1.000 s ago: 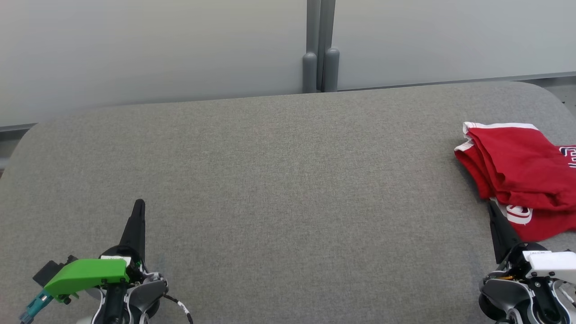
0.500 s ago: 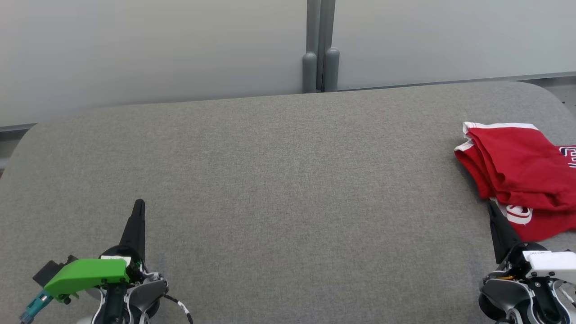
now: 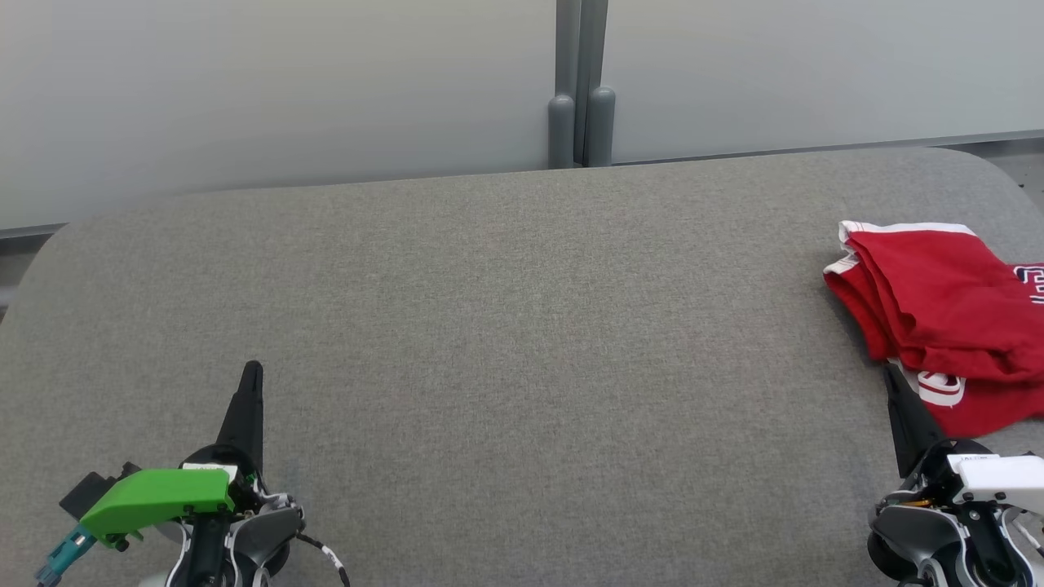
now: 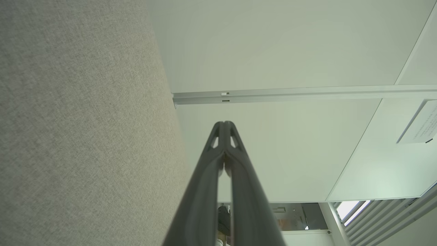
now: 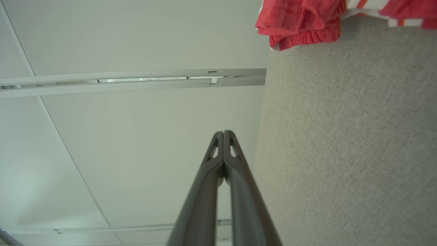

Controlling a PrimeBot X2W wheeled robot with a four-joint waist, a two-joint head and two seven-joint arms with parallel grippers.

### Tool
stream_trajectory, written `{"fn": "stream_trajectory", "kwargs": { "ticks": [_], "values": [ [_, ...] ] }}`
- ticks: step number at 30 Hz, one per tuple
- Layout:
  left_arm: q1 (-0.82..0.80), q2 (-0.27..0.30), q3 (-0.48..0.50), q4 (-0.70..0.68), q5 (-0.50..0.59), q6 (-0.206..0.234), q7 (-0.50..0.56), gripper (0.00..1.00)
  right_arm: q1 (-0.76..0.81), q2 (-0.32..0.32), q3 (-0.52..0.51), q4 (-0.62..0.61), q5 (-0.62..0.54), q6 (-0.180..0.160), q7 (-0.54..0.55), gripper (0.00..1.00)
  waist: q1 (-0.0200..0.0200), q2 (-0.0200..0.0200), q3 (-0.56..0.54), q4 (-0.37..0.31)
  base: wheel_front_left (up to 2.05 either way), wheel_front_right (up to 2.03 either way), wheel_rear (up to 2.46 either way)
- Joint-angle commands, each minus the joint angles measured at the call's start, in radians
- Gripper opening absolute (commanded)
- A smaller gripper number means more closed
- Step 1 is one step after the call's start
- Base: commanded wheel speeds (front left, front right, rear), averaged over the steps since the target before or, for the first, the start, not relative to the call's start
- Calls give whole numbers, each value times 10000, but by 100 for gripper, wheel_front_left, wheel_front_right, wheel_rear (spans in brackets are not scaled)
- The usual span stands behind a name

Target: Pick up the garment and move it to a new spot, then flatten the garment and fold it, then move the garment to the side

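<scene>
Fingers of left end effector [image 4: 224, 127] pressed together. Grey fabric desk [image 4: 78, 136] along left. Pale wall panel [image 4: 290, 44] beyond, metal rail [image 4: 307, 93] crossing it.

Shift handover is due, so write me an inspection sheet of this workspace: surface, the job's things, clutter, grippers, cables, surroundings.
Surface: grey fabric-covered table, rounded corners, no stains visible.
Job's things: red garment with white trim, lying in loose folds at the table's right end, partly cut off by the head view's edge.
Clutter: nothing seen.
Grippers: left gripper shut, holding nothing, over the near left of the table; right gripper shut, holding nothing, tip beside the garment's near edge.
Cables: thin black cable with a white tag at the left wrist.
Surroundings: pale partition panels behind the table, meeting at grey posts.
</scene>
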Motion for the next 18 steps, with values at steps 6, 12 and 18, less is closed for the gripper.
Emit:
{"fn": "stream_trajectory", "kwargs": {
  "ticks": [6,12,18],
  "values": [
    [-105,-4,19,20,-48,-27,43,0,-82,-49,-11,16,66,4,29,0,0,47,0,0,0,0,0],
    [-105,-5,20,19,-47,-27,44,0,-82,-49,-11,16,66,4,29,0,0,47,0,0,0,0,0],
    [-105,-4,19,19,-46,-27,44,0,-82,-49,-11,16,66,4,29,0,0,47,0,0,0,0,0]
  ]
}}
